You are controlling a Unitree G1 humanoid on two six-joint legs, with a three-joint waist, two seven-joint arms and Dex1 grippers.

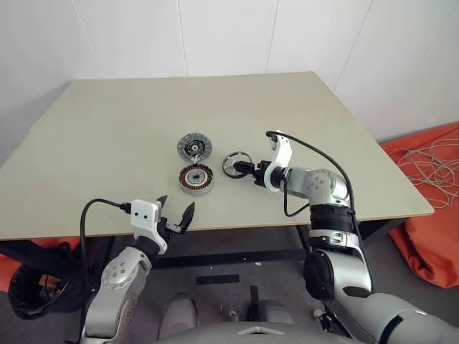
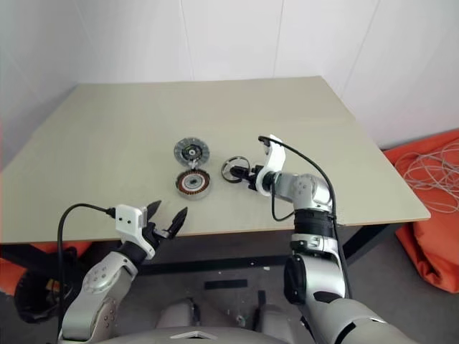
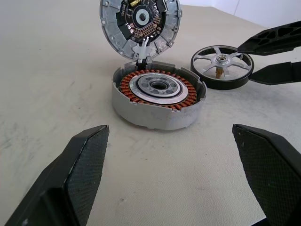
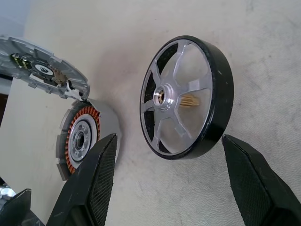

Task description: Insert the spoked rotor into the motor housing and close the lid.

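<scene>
The motor housing (image 1: 196,178), a silver cup with copper windings, rests near the table's middle. Its lid (image 1: 194,147) stands open at the housing's far side, circuit face showing (image 3: 140,26). To the right of the housing, the spoked rotor (image 1: 236,163) lies flat on the table, a black-rimmed ring with silver spokes (image 4: 186,99). My right gripper (image 1: 245,169) is open at the rotor's right edge, its fingers (image 3: 275,42) apart on either side of the rim. My left gripper (image 1: 176,213) is open near the table's front edge, pointing at the housing (image 3: 157,101) from a short distance.
The tan table (image 1: 107,129) has bare surface all around the parts. Its front edge (image 1: 237,226) runs under my left gripper. On the floor to the right lies an orange cloth with white cables (image 1: 430,172). White walls close off the far side.
</scene>
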